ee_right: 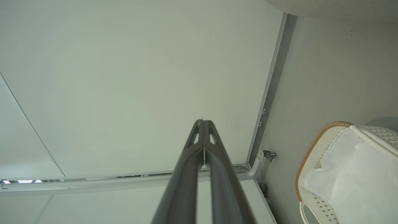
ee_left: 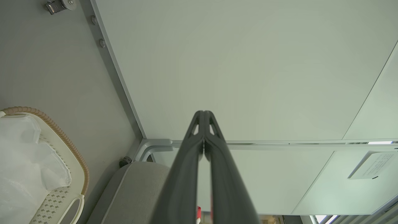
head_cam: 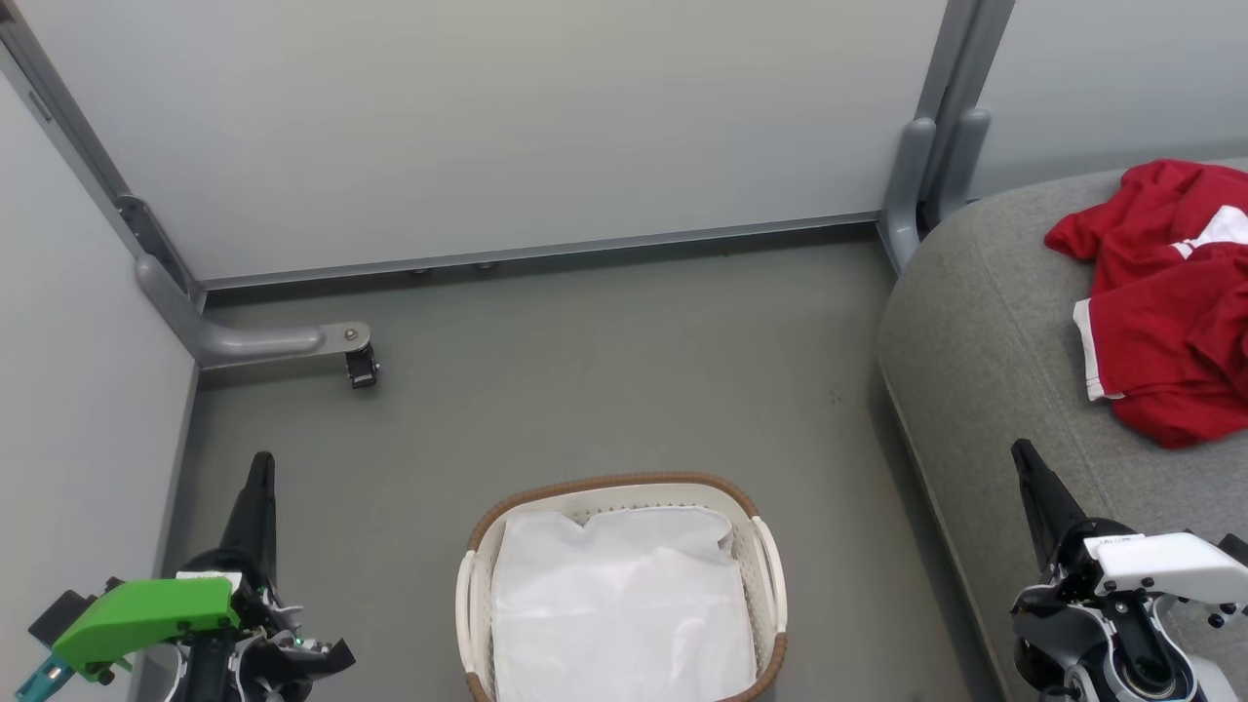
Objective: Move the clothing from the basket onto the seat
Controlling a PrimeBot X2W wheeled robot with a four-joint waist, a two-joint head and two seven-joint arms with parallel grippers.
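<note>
Left wrist view gives us our left gripper [ee_left: 204, 116], its two long dark fingers pressed together at the tips with nothing between them, aimed at a pale grey wall panel [ee_left: 248, 62]. In the right wrist view our right gripper [ee_right: 203, 124] is drawn together the same way and likewise carries nothing. From the head view we see both grippers low at either side, fingers pointing up the picture, the left one over the dull grey floor [head_cam: 585, 370] and the right one over the near side of the large grey fabric-upholstered cushion seat [head_cam: 975, 331]. Between them, on the floor, stands the small oval white perforated plastic laundry basket with a brown woven rim [head_cam: 614, 482], holding a plain white cloth [head_cam: 624, 595] that covers its bottom. The red sports clothing with white trim [head_cam: 1170, 322] lies crumpled on the seat, well apart from the basket and beyond our right gripper.
</note>
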